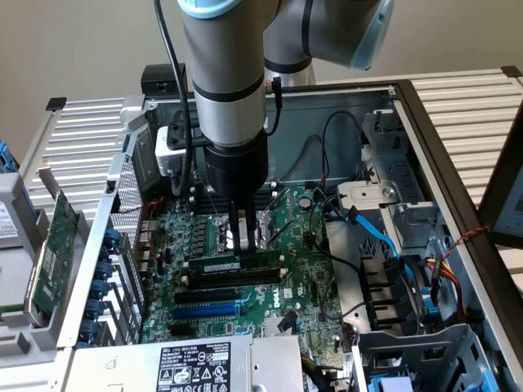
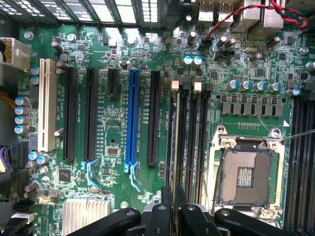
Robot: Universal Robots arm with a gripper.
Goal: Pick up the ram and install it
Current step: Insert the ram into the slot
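The ram [image 1: 214, 267] is a thin dark stick with a pale label. It stands on its long edge along the black memory slots [image 1: 237, 279] of the motherboard, beside the CPU socket [image 1: 245, 229]. My gripper [image 1: 239, 251] comes straight down onto its top edge, with the fingers shut on it. In the wrist view the ram [image 2: 173, 147] shows edge-on as a thin line over the outermost memory slot. My gripper [image 2: 173, 199] pinches it near the middle, and the other slots [image 2: 196, 137] lie alongside. Whether the stick is seated in the slot I cannot tell.
The open PC case has metal walls [image 1: 359, 106] all round. A green expansion card [image 1: 51, 253] leans outside it at the exterior view's left. Blue and black expansion slots [image 1: 208, 310] lie near the ram. Cables [image 1: 376, 233] and drive bays crowd the exterior view's right. The power supply [image 1: 196, 367] sits in front.
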